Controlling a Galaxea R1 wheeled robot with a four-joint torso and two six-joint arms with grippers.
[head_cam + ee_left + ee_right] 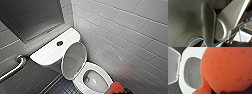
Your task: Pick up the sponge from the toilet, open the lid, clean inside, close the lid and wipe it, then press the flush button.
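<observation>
So, the lid (74, 60) is found swung right up and leaned back against the front edge of the tank top (48, 52), grey underside facing out, which is presumably why the bowl of the toilet (99, 67) is left wide open for cleaning. The opening step can be counted as done. The sponge (114, 88) is held in the air just by the front edge of the bowl's rim, not down inside it, so the scrubbing looks like the step in hand. It's pinched by the right gripper (127, 91), judging by the dark bit seen right behind it and by how big the orange pad looms in the right wrist view with the bowl beneath it. It's probably carried low and forward like that so it can be dipped straight in. The flush button (59, 43) is set in the middle of the tank top, well apart from the sponge and untouched. The whole thing is tucked into a corner of the tiled wall (125, 32). As for the left gripper, its state can't be told, tbh.
</observation>
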